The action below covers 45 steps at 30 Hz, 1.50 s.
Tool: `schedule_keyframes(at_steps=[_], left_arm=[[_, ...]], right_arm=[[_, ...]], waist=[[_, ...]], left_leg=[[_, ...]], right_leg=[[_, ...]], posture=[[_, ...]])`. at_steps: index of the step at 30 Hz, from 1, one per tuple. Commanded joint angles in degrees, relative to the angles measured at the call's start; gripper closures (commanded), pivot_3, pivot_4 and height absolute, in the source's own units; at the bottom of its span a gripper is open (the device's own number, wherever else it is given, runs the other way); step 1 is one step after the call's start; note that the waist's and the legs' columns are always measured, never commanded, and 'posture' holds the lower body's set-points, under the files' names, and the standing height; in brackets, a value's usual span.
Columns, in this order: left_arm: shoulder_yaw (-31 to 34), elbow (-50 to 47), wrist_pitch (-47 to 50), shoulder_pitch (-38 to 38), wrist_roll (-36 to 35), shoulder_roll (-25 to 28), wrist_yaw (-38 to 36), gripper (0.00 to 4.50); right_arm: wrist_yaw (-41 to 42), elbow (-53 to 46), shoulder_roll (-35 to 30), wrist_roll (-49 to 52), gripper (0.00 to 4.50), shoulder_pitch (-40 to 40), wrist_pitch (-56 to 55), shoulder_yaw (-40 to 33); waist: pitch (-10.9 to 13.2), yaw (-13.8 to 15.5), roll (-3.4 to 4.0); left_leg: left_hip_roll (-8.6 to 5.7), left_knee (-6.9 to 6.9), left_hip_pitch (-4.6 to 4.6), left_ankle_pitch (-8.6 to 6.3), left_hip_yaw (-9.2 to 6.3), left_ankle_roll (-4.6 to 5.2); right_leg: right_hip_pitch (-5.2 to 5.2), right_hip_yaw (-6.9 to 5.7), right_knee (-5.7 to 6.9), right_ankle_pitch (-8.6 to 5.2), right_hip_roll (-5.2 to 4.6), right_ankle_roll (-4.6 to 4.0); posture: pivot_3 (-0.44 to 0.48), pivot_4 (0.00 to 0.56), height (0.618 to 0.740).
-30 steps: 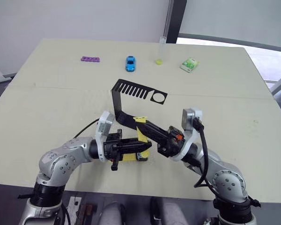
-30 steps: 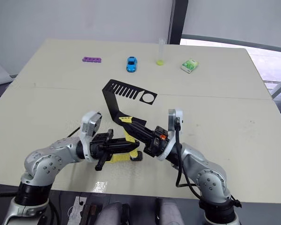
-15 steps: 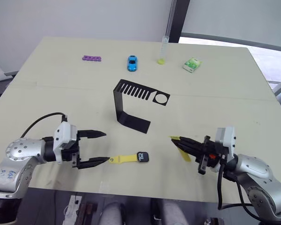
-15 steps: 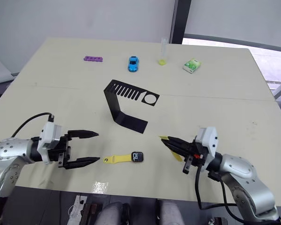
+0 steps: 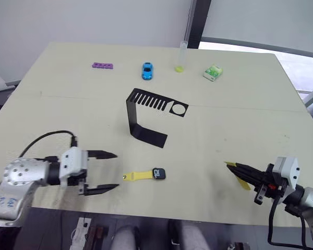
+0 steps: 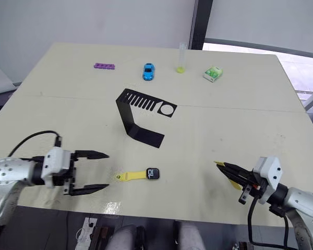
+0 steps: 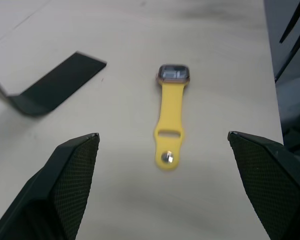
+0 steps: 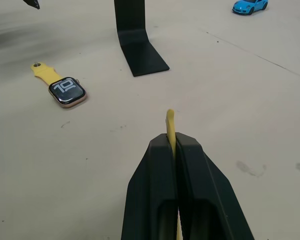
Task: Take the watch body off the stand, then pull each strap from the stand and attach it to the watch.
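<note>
You get bright, even daylight from twelve o'clock; the stand (image 5: pixel 146 119) casts soft shadow, and your left wrist view blurs slightly.

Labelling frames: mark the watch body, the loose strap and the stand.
watch body (image 5: pixel 158 174), left eye view, dark screen.
loose strap (image 8: pixel 170 126), right wrist view, tip above closed fingers.
stand (image 5: pixel 148 137), left eye view, flat foot.
</note>
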Motion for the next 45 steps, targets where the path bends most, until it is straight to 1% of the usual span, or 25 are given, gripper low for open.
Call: schedule_keyframes(at_steps=[1, 3, 7, 10, 12, 14, 17, 25, 32, 35, 39, 40, 45], left_arm=[[-9.36, -4.58, 5.70, -4.95, 6.67, -1.98, 5.67, 0.07], [-12.86, -5.82, 8.60, -7.06, 7.45, -3.52, 6.93, 0.07], [-20.58, -4.71, 12.41, -11.29, 12.93, -7.82, 10.91, 0.07], [-24.86, -3.39, 15.30, -13.67, 16.75, -10.20, 13.43, 0.07], [-26.64, -2.82, 17.27, -15.10, 18.33, -11.67, 14.76, 0.07], [-27.17, -2.07, 18.09, -16.04, 19.46, -12.92, 16.16, 0.07], [-28.00, -1.12, 17.95, -16.24, 20.91, -12.82, 16.17, 0.07], [-28.81, 1.11, 16.13, -16.07, 21.42, -12.93, 15.31, 0.07], [-29.63, 2.02, 16.76, -15.10, 21.32, -13.08, 14.61, 0.07], [-29.96, 3.08, 16.75, -14.76, 21.66, -13.57, 15.02, 0.82], [-29.72, 5.59, 15.38, -14.18, 22.35, -14.75, 16.47, 2.79], [-29.75, 6.07, 14.99, -14.02, 22.53, -14.81, 16.54, 2.90], [-29.21, 7.05, 14.72, -13.65, 22.34, -15.06, 16.51, 2.90]], right_arm=[[0.91, -3.36, 0.14, 2.17, 4.50, -2.46, 1.38, 2.19], [1.01, -4.29, 0.23, 2.54, 4.50, -3.42, 2.30, 3.70], [0.93, -6.16, 0.59, 2.12, 4.50, -5.14, 3.31, 7.41], [-0.06, -6.76, 0.99, 2.03, 4.50, -6.61, 4.40, 9.31], [-0.18, -7.30, 1.10, 1.67, 4.50, -7.09, 4.72, 10.52], [-0.53, -7.84, 1.27, 1.70, 4.50, -7.29, 5.10, 11.02], [-0.91, -8.27, 1.44, 1.64, 4.50, -7.09, 5.21, 11.20], [-1.15, -8.32, 1.22, 1.10, 4.50, -6.85, 5.05, 11.28], [-1.34, -8.56, 1.11, 1.30, 4.50, -7.01, 5.41, 11.03], [-1.42, -8.56, 1.13, 1.41, 4.50, -7.17, 5.54, 10.93], [-1.58, -8.90, 1.13, 1.70, 4.50, -7.26, 5.92, 10.75], [-1.62, -9.05, 1.13, 1.75, 4.50, -7.25, 6.06, 10.71], [-2.10, -9.79, 1.29, 2.06, 4.50, -7.53, 7.00, 10.79]], waist=[[0.00, -0.03, 0.00], [0.00, -0.23, 0.00], [0.00, 0.01, 0.00], [0.00, 0.00, 0.00], [0.01, 0.08, -0.01], [0.01, 0.09, -0.02], [0.01, 0.07, -0.02], [0.01, 0.09, -0.03], [-0.01, 0.15, -0.04], [-0.02, 0.17, -0.04], [-0.05, 0.32, -0.07], [-0.08, 0.45, -0.08], [-0.18, 1.22, -0.09]], left_leg=[[-0.02, 0.01, 0.01, 0.02, -0.01, 0.03], [-0.03, 0.01, 0.02, 0.07, 0.00, -0.03], [0.00, 0.05, -0.03, 0.12, 0.01, -0.12], [0.00, 0.22, -0.08, 0.11, 0.02, -0.09], [0.01, 0.38, -0.11, 0.08, 0.02, -0.03], [0.01, 0.51, -0.14, 0.05, 0.01, 0.02], [0.02, 0.56, -0.13, 0.04, 0.01, 0.04], [0.02, 0.60, -0.11, 0.04, 0.01, 0.04], [0.01, 0.62, -0.07, 0.04, 0.01, 0.04], [0.01, 0.63, -0.06, 0.04, 0.01, 0.04], [0.00, 0.69, -0.03, 0.03, 0.00, 0.07], [0.00, 0.70, -0.02, 0.04, -0.01, 0.07], [-0.01, 0.71, 0.01, 0.03, 0.00, 0.08]], right_leg=[[0.00, 0.00, 0.06, 0.00, 0.01, -0.01], [-0.01, 0.04, 0.11, 0.02, 0.03, 0.00], [-0.08, 0.06, 0.13, 0.02, 0.10, 0.00], [-0.08, 0.07, 0.15, 0.02, 0.11, 0.00], [-0.05, 0.07, 0.16, 0.03, 0.11, 0.02], [-0.04, 0.08, 0.20, 0.04, 0.09, 0.05], [-0.03, 0.09, 0.25, 0.05, 0.08, 0.06], [-0.01, 0.10, 0.30, 0.05, 0.07, 0.06], [0.02, 0.10, 0.33, 0.04, 0.07, 0.06], [0.03, 0.10, 0.34, 0.05, 0.06, 0.06], [0.10, 0.10, 0.36, 0.05, 0.03, 0.06], [0.11, 0.10, 0.37, 0.05, 0.03, 0.06], [0.12, 0.11, 0.38, 0.05, 0.03, 0.06]], posture=[[0.000, 0.150, 0.740], [0.000, 0.150, 0.740], [0.000, 0.150, 0.740], [0.000, 0.150, 0.740], [0.000, 0.150, 0.740], [0.000, 0.150, 0.740], [0.000, 0.150, 0.740], [0.000, 0.150, 0.740], [0.000, 0.150, 0.740], [0.000, 0.150, 0.740], [0.000, 0.150, 0.740], [0.000, 0.150, 0.740], [0.000, 0.150, 0.740]])
